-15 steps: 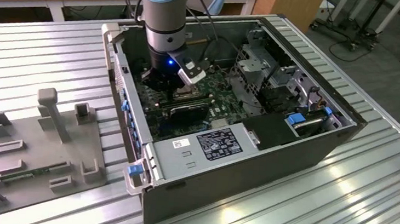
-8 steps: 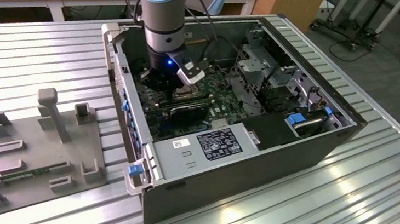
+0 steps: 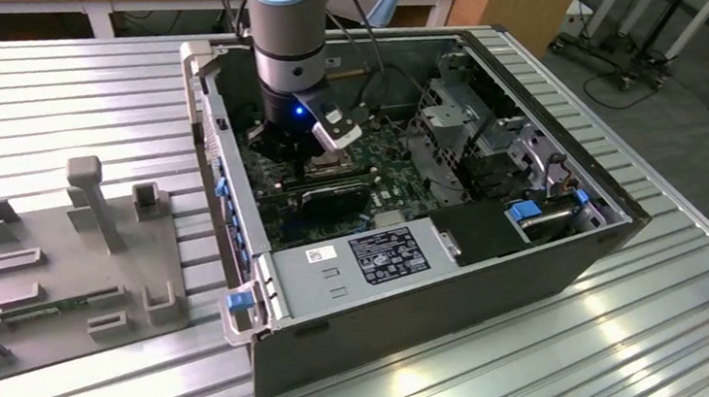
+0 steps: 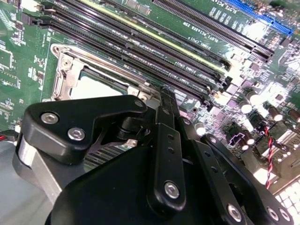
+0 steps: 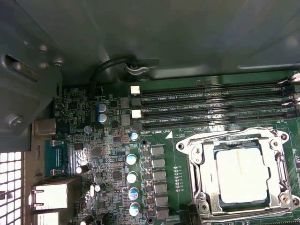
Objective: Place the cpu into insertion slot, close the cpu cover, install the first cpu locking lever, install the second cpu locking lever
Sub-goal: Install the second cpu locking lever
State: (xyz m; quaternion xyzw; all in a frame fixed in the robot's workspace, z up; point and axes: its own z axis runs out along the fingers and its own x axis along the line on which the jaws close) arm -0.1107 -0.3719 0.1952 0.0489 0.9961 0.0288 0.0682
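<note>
gripper [image 4: 164,96] low over insertion slot [image 5: 239,176] | jaws' state: shut, empty | cpu [image 5: 242,175] seated, cpu cover [image 5: 197,161] apparently down | risk: a skewed push could bend a lever

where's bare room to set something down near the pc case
Free: ribbed metal table on the exterior view's right of the computer case, and between the case and the grey fixture tray. Crowded: inside the case, where the gripper hangs over the motherboard.
</note>
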